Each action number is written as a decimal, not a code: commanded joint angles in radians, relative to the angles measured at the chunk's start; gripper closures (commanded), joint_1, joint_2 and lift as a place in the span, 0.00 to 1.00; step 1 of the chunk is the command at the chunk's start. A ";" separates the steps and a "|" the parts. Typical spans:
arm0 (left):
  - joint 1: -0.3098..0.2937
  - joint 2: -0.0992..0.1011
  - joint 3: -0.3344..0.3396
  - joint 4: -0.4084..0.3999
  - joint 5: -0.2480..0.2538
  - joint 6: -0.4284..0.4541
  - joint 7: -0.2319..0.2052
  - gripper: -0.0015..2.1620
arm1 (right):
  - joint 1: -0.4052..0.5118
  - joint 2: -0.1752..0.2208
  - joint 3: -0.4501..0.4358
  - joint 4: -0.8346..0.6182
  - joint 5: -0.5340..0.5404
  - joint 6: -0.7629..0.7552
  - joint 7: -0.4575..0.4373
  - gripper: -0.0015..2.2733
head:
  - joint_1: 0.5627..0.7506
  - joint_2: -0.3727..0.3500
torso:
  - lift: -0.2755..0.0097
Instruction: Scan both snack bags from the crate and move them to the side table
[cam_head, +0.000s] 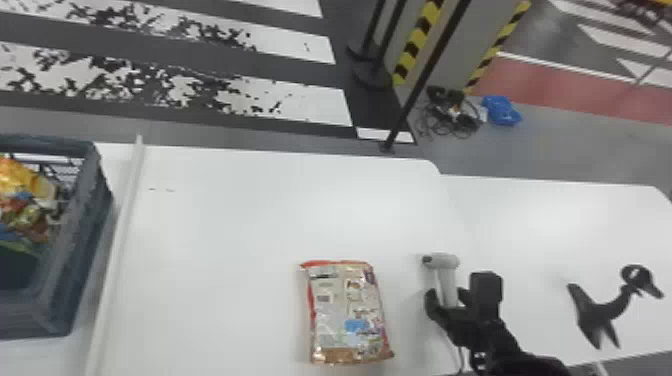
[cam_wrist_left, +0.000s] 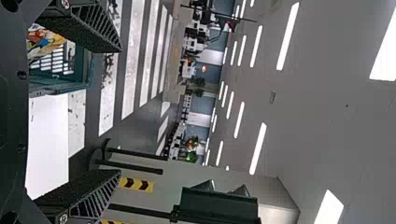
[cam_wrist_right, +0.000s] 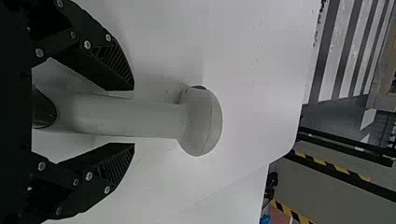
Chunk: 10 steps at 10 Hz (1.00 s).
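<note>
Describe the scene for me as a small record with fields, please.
crate: head view's left edge, colourful packets inside
snack bag: flat on white table
scanner: right of the bag
right gripper: jaws open, around scanner handle
left gripper: jaws open, empty
black stand: right of scanner

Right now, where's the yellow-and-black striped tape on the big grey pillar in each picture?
Head view: the tape is up beyond the white table, right of the middle.
Left wrist view: the tape is just past the tip of one black ridged finger, near thin black poles.
Right wrist view: the tape starts by the table's rounded corner.
Shared landmark: white stripes painted on the dark floor.
</note>
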 joint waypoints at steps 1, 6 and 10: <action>0.001 -0.001 0.000 0.000 -0.002 0.000 0.000 0.03 | 0.038 0.006 -0.011 -0.047 -0.021 -0.039 -0.012 0.02 | 0.70 0.06 | 0.86; 0.001 -0.003 -0.006 -0.002 -0.008 -0.003 0.001 0.03 | 0.286 0.075 -0.026 -0.504 -0.158 0.007 -0.021 0.03 | 0.70 0.08 | 0.86; 0.001 -0.003 -0.006 0.002 -0.017 -0.006 0.003 0.03 | 0.283 0.086 -0.035 -0.636 -0.280 0.522 0.131 0.03 | 0.70 0.22 | 0.86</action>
